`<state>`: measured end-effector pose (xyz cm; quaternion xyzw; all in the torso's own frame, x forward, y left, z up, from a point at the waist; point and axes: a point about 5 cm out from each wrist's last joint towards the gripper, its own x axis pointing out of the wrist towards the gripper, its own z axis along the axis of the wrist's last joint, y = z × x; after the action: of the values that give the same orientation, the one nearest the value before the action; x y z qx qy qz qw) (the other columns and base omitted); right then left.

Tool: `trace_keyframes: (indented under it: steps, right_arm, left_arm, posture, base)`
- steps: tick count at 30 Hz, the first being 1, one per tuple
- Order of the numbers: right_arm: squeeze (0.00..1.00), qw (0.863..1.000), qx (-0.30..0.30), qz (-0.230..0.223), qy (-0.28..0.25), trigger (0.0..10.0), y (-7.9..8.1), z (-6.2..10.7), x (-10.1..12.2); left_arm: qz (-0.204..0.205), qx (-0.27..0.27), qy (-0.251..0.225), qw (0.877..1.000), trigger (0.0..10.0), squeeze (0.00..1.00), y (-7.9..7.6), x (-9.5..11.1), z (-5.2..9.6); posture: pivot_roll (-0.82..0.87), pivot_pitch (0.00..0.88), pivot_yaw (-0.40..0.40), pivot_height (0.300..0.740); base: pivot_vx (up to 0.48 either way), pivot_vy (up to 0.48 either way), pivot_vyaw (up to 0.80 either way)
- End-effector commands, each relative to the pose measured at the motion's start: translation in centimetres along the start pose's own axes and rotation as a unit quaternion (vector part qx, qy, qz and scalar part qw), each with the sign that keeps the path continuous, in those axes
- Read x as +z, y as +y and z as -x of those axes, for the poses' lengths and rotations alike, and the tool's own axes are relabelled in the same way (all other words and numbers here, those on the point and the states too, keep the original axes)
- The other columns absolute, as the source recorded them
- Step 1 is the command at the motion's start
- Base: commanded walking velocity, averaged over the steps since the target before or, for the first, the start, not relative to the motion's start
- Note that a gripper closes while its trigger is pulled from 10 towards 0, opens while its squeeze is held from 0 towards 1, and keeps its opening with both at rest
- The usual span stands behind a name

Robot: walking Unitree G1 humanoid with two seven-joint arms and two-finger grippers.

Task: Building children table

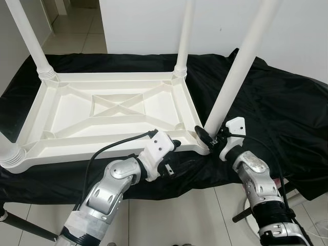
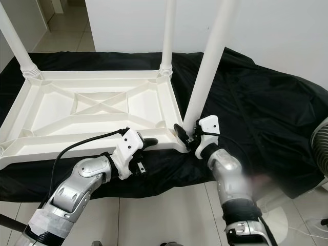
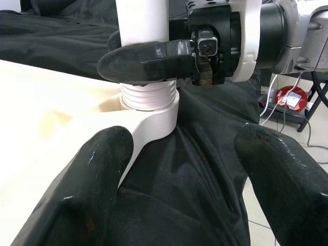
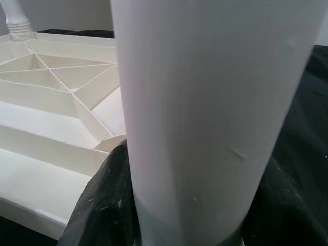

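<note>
Four white plastic legs stand up from the upside-down white plastic tabletop (image 1: 113,110) on black cloth (image 1: 277,97). The right gripper (image 1: 207,137) clamps the near-right leg (image 1: 233,77) at its base. Beside that corner, the left gripper (image 1: 174,146) gapes wide, holding nothing.

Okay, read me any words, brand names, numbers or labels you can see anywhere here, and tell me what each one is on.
None can be read.
White table top and the table leg: plain plastic, no lettering.
Black cloth: no print.
Right pincer, clamped on the leg above its threaded base: no legible marking.
Left pincer, open beside the table corner: no marking.
Red object on the floor: blurred, nothing legible.
</note>
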<state>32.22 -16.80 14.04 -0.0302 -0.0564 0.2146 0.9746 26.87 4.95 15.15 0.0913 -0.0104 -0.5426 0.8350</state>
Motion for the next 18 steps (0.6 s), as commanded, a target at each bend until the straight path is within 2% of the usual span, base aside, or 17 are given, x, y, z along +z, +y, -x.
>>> trace_keyframes:
  steps: [1, 2, 5, 6, 8, 10, 12, 13, 15, 18]
  right_arm:
    - [0.00, 0.999, -0.037, -0.008, 0.027, 10.0, -0.3, 0.6, -1.1]
    - [0.00, 0.999, -0.037, -0.008, 0.027, 10.0, -0.3, 0.6, -1.1]
    - [0.00, 0.991, -0.122, -0.048, 0.026, 10.0, 1.5, 0.9, -1.5]
    - [0.00, 0.991, -0.122, -0.048, 0.026, 10.0, 1.5, 0.9, -1.5]
    - [0.00, 0.984, -0.168, -0.062, 0.022, 10.0, 2.7, 0.9, -1.3]
    - [0.00, 0.984, -0.168, -0.062, 0.022, 10.0, 2.7, 0.9, -1.3]
    - [0.00, 0.972, -0.220, -0.079, 0.020, 10.0, 3.9, 1.0, -1.1]
    - [0.00, 0.972, -0.220, -0.079, 0.020, 10.0, 3.9, 1.0, -1.1]
    - [0.00, 0.957, -0.267, -0.107, 0.023, 10.0, 5.6, 0.7, -0.9]
    - [0.00, 0.955, -0.273, -0.113, 0.028, 10.0, 6.0, 0.5, -0.9]
  left_arm:
    - [0.000, 0.019, 0.007, 1.000, 10.0, 0.00, 0.2, -0.2, 0.0]
    - [0.000, 0.019, 0.007, 1.000, 10.0, 0.00, 0.2, -0.2, 0.0]
    - [-0.002, 0.017, 0.009, 1.000, 10.0, 0.00, 0.4, -0.2, 0.1]
    - [-0.002, 0.017, 0.009, 1.000, 10.0, 0.00, 0.4, -0.2, 0.1]
    - [-0.003, 0.017, 0.010, 1.000, 10.0, 0.00, 0.4, -0.2, 0.1]
    - [-0.003, 0.017, 0.010, 1.000, 10.0, 0.00, 0.4, -0.2, 0.1]
    - [-0.004, 0.017, 0.011, 1.000, 10.0, 0.00, 0.5, -0.2, 0.2]
    - [-0.004, 0.017, 0.011, 1.000, 10.0, 0.00, 0.5, -0.2, 0.2]
    - [-0.006, 0.019, 0.011, 1.000, 10.0, 0.00, 0.7, -0.1, 0.2]
    - [-0.006, 0.020, 0.011, 1.000, 10.0, 0.00, 0.8, -0.1, 0.2]
  posture:
    - [-0.07, 0.073, -0.032, 0.740]
    - [-0.07, 0.073, -0.032, 0.740]
    - [-0.08, 0.073, -0.024, 0.740]
    - [-0.08, 0.073, -0.024, 0.740]
    - [-0.08, 0.073, -0.022, 0.740]
    - [-0.08, 0.073, -0.022, 0.740]
    - [-0.08, 0.072, -0.020, 0.740]
    - [-0.08, 0.072, -0.020, 0.740]
    - [-0.07, 0.073, -0.021, 0.740]
    - [-0.07, 0.074, -0.020, 0.740]
  base:
    - [0.000, 0.000, 0.00]
    - [0.000, 0.000, 0.00]
    - [0.000, 0.000, 0.00]
    - [0.000, 0.000, 0.00]
    - [0.000, 0.000, 0.00]
    - [0.000, 0.000, 0.00]
    - [0.000, 0.000, 0.00]
    - [0.000, 0.000, 0.00]
    - [0.000, 0.000, 0.00]
    - [0.000, 0.000, 0.00]
